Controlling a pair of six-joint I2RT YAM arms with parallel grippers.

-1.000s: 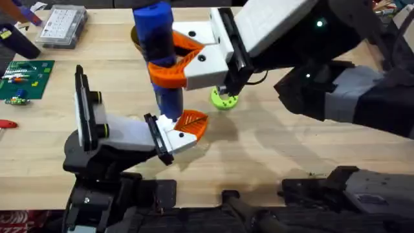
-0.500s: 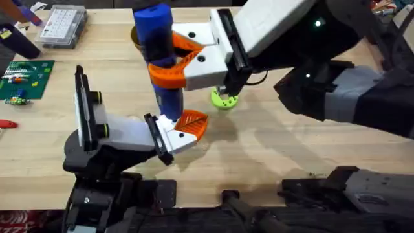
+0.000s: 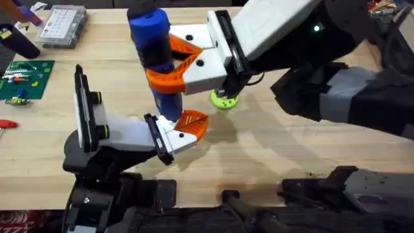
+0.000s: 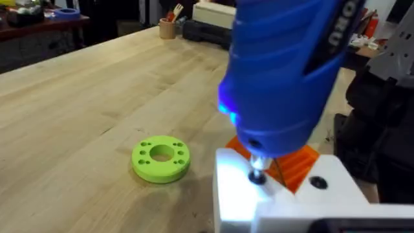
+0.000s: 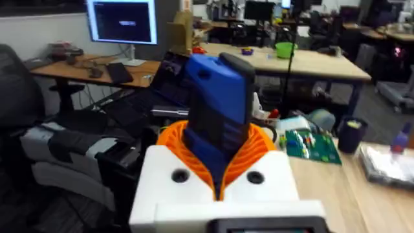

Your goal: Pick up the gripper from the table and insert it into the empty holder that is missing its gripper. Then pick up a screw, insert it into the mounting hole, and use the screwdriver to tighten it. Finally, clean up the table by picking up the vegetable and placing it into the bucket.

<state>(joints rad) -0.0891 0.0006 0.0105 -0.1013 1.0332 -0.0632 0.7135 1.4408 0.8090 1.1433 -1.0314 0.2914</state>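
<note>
At the surface's left side the left gripper lies low, white fingers with orange pads; pressed together. Just above it the screwdriver stands upright, bit down on the white part, blue light on. Right gripper pinches the screwdriver mid-body. To tighten well: keep the tool vertical, press straight down, hold the part steady. Lime-green ring lies just right of it, apart.
</note>
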